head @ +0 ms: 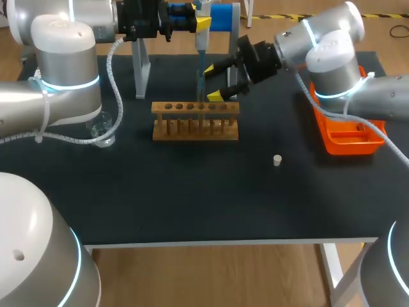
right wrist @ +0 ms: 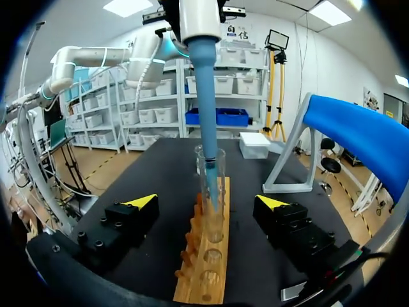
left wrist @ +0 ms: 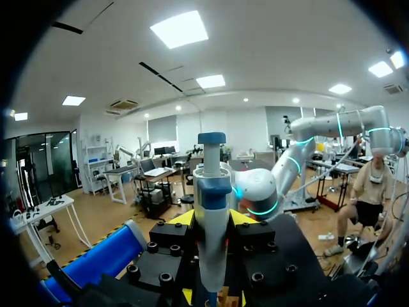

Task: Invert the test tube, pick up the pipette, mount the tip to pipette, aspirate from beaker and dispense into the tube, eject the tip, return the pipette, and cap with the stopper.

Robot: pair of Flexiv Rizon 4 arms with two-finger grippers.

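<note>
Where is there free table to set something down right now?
The broad front strip of the table, between the rack and the near edge, is bare apart from the stopper. Crowded over the rack: pipette, right gripper.

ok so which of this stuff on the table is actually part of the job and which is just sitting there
Part of the job: pipette, test tube, wooden rack holding it, beaker, stopper.

Not named in the task: orange tray, blue stand, though the stand may be where the pipette goes back.
</note>
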